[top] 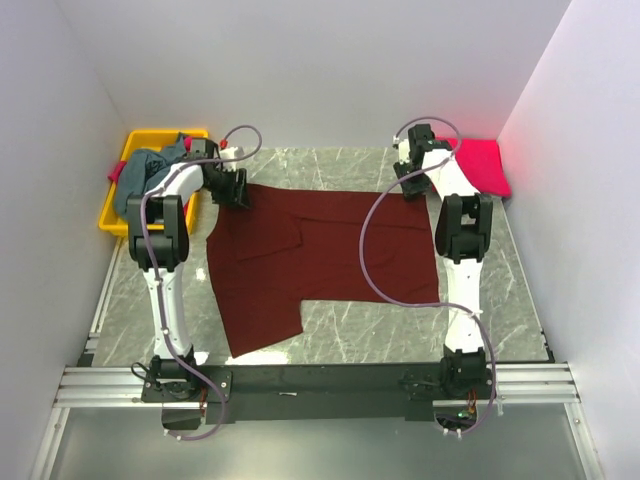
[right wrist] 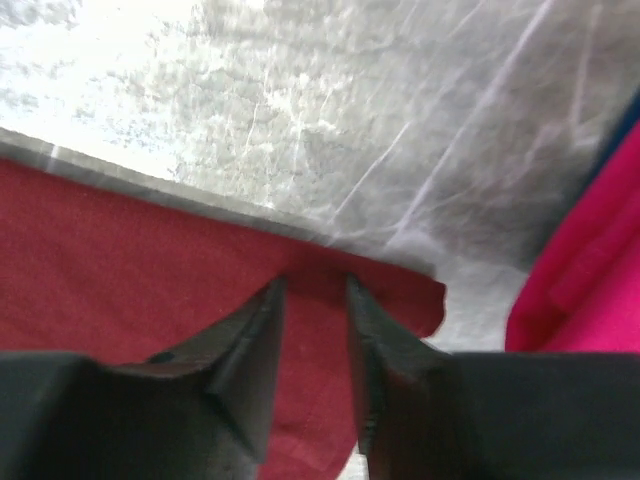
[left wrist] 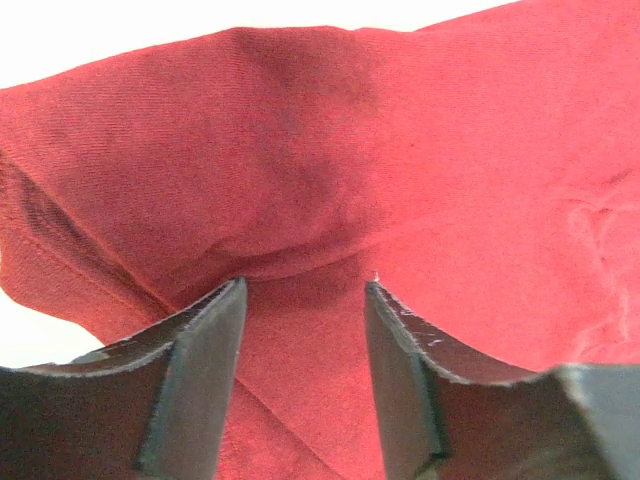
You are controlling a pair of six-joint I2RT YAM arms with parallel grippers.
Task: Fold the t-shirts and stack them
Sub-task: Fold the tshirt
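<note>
The left jaws and the right jaws stand apart over the far corners of the maroon t-shirt.

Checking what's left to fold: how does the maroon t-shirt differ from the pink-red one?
The maroon t-shirt lies spread across the table; the pink-red t-shirt is a compact pile at its far right corner. The left gripper and right gripper sit at the maroon t-shirt's far edge; neither touches the pink-red t-shirt. Both are plain, reddish cloth.
</note>
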